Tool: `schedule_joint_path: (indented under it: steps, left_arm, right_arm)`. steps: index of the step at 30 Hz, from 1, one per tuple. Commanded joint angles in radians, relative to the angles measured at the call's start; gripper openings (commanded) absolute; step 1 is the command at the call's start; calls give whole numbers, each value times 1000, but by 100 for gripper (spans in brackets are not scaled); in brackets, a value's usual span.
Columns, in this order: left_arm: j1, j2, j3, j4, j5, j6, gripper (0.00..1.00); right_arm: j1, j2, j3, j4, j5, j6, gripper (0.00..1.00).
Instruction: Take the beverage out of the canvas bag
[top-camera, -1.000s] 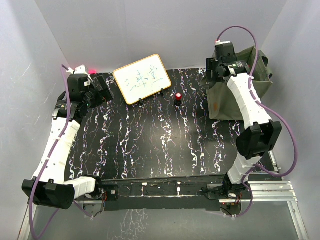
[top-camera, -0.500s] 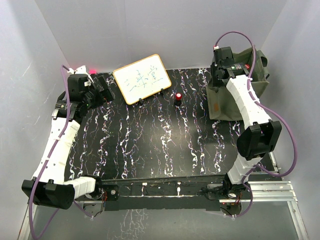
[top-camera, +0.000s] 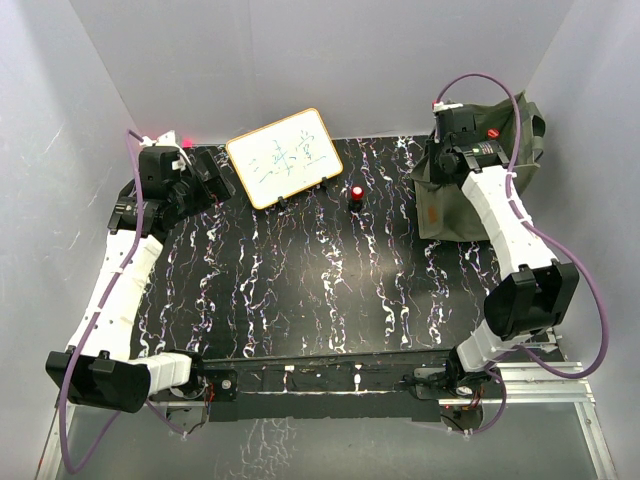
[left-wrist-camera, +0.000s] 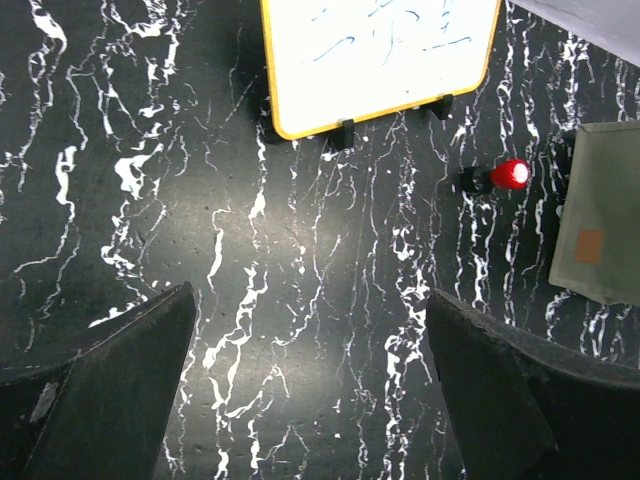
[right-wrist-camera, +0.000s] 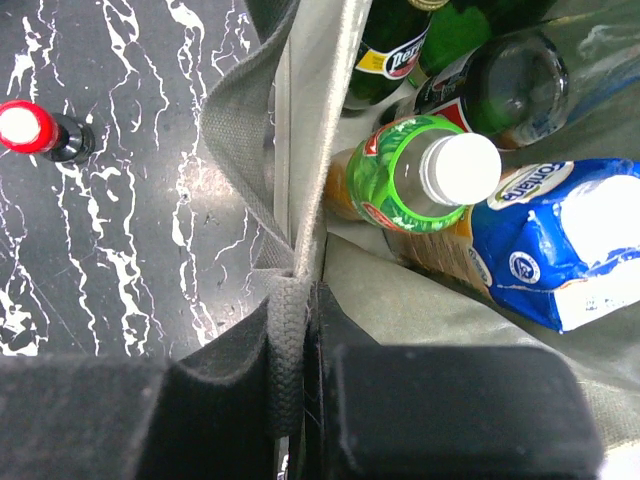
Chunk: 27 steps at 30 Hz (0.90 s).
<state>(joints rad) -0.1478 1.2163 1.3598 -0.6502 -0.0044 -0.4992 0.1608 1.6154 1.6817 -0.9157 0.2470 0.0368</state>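
Observation:
The olive-green canvas bag (top-camera: 440, 205) stands at the table's far right, its orange patch showing in the left wrist view (left-wrist-camera: 590, 245). My right gripper (top-camera: 452, 152) is shut on the bag's rim and webbing handle (right-wrist-camera: 290, 340) at its left wall, one finger inside and one outside. Inside lie a white-capped bottle with a green label (right-wrist-camera: 420, 170), a blue carton (right-wrist-camera: 560, 245), green glass bottles (right-wrist-camera: 400, 45) and a dark bottle (right-wrist-camera: 520, 85). My left gripper (top-camera: 215, 180) is open and empty above the table (left-wrist-camera: 310, 330), far left of the bag.
A small red-capped dark bottle (top-camera: 356, 193) stands on the marble-patterned table between the whiteboard and the bag, also in the left wrist view (left-wrist-camera: 505, 175) and the right wrist view (right-wrist-camera: 40, 132). A yellow-framed whiteboard (top-camera: 283, 157) stands at the back. White walls enclose the table.

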Motion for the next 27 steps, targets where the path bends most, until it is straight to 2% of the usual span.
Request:
schedule_joint_path:
  steps: [1,27]
  left_arm:
    - [-3,-8,6,24,70,-50,97]
    - [-3,-73,-34,40,188,-162,97]
  right_arm:
    - [2,-78,-13,-41,-44,23,8]
    - [77,-345,-147,-216,-222,118,8]
